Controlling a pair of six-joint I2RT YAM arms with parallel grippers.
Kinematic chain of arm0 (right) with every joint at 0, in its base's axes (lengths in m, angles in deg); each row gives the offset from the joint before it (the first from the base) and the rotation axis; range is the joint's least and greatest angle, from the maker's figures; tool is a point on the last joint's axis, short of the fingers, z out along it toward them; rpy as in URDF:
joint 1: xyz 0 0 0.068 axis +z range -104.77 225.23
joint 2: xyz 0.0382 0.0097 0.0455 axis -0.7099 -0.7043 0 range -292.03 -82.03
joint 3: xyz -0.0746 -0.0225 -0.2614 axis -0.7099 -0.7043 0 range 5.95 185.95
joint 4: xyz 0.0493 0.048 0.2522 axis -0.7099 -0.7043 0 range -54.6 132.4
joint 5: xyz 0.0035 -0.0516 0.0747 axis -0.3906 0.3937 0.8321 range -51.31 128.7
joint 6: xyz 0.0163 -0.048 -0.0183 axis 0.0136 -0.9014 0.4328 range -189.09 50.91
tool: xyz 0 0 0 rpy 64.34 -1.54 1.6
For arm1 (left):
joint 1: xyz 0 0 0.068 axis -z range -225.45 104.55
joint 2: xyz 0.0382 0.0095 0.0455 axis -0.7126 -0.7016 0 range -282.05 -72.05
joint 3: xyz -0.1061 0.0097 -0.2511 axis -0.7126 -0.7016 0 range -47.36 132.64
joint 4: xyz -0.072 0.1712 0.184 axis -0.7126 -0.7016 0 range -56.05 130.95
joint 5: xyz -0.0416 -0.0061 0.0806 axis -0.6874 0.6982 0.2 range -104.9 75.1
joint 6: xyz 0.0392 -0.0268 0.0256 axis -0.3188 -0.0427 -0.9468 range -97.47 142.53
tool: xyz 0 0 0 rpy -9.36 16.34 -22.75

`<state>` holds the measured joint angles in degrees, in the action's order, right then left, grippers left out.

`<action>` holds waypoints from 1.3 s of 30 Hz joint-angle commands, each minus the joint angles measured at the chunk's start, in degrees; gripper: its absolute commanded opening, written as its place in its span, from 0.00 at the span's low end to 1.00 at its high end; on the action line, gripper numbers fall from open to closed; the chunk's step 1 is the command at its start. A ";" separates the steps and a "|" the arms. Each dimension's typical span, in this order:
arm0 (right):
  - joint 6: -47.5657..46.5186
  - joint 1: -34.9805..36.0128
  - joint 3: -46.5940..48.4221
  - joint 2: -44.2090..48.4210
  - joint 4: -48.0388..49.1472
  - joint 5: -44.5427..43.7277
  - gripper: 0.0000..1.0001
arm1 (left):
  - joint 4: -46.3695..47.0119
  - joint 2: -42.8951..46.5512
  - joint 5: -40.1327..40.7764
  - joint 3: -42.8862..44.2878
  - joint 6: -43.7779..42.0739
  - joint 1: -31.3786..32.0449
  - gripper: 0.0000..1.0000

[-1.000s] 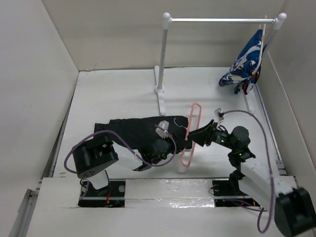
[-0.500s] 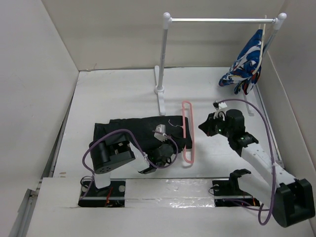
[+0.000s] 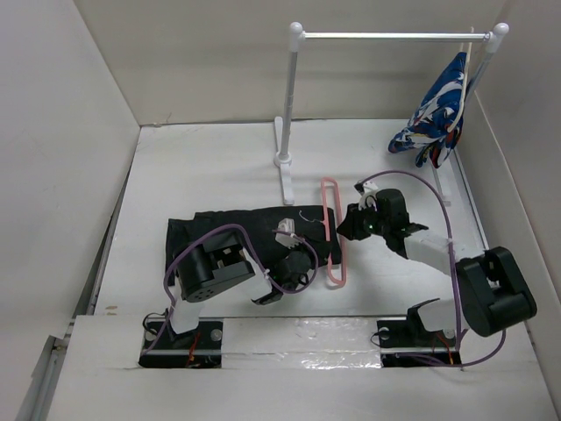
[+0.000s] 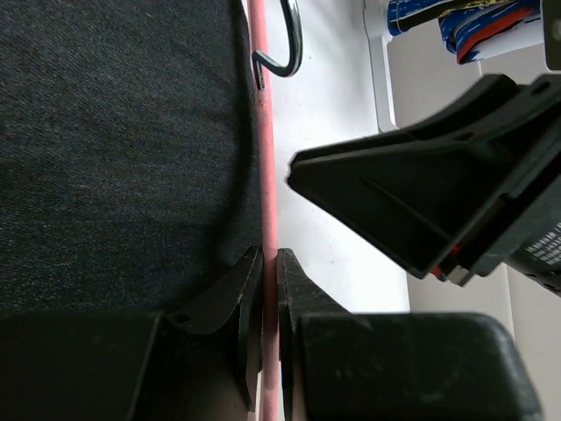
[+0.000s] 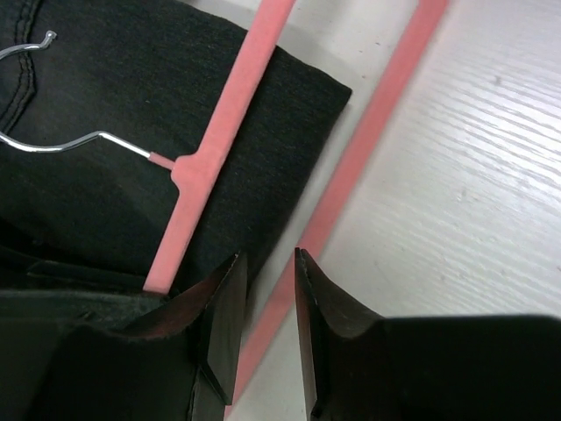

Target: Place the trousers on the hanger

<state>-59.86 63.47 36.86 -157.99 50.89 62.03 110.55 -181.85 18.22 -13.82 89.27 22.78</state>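
The black trousers (image 3: 232,230) lie folded flat on the table. The pink hanger (image 3: 330,230) lies across their right end, its metal hook (image 4: 287,44) resting on the fabric. My left gripper (image 3: 307,261) is shut on the hanger's pink bar (image 4: 266,158), beside the trousers (image 4: 114,149). My right gripper (image 3: 349,225) hovers at the hanger's right side. In the right wrist view its jaws (image 5: 267,260) stand a little apart, straddling the outer pink bar (image 5: 368,149) just past the trousers' edge (image 5: 123,79). The right gripper also shows in the left wrist view (image 4: 421,193).
A white-and-silver rail stand (image 3: 288,105) stands at the back, its foot just behind the trousers. A blue-white-red patterned garment (image 3: 436,114) hangs at the rail's right end. White walls close in on the left, back and right.
The hanger went from tilted to lying straight across the trousers' end. My right gripper pulled back from it, then moved left to its outer bar. The left gripper stays on the hanger.
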 commanded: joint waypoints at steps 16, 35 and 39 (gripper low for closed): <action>4.03 6.19 0.64 -12.27 14.27 0.31 0.41 | 1.76 -0.77 1.76 1.00 1.55 -0.90 0.00; 2.63 -5.13 0.46 22.60 -6.55 -6.46 0.00 | -6.32 6.87 6.34 -7.87 0.41 -1.43 0.00; 2.37 -14.71 0.20 28.84 -8.40 -0.69 0.00 | -12.20 9.42 7.65 -9.37 0.85 -1.43 0.00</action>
<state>-55.99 54.11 33.58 -133.08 41.58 60.06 105.79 -175.09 21.57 -20.90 90.61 22.08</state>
